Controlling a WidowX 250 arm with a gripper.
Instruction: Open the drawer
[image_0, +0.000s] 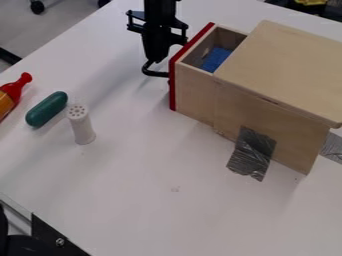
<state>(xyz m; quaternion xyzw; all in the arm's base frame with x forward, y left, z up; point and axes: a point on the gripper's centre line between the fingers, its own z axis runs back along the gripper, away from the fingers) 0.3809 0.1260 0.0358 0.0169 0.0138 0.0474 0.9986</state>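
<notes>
Red-fronted drawer (192, 95) partly out of wooden cabinet (280, 70), upper right | gripper (156, 61) at black handle (157, 74); wide or narrow, can't tell | best guess: pull level, straight out, no sideways twist, ease off before full travel.

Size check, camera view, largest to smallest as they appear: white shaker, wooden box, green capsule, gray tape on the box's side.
1. Wooden box
2. Gray tape
Unranked below these: white shaker and green capsule, which look about alike in size.
</notes>
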